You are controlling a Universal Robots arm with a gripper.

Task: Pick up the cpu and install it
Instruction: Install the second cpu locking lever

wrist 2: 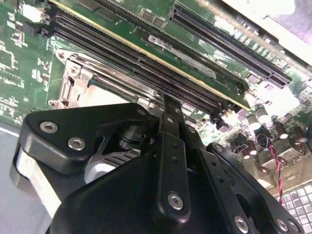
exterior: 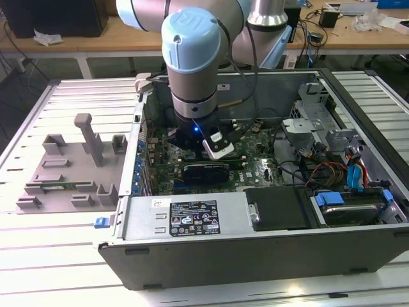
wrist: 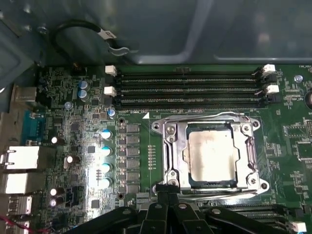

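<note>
Your cpu (wrist: 211, 157) sits seated in the motherboard socket frame (wrist: 208, 155), silver top showing in the first wrist view. Your gripper (wrist: 167, 189) hovers at the frame's edge, fingers (wrist 2: 171, 127) pinched together, holding nothing, inside the computer case (exterior: 192, 220).

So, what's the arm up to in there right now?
Gripper low over the motherboard, at the socket's edge. CPU already sitting in the socket. Nothing lying on top of it.
</note>
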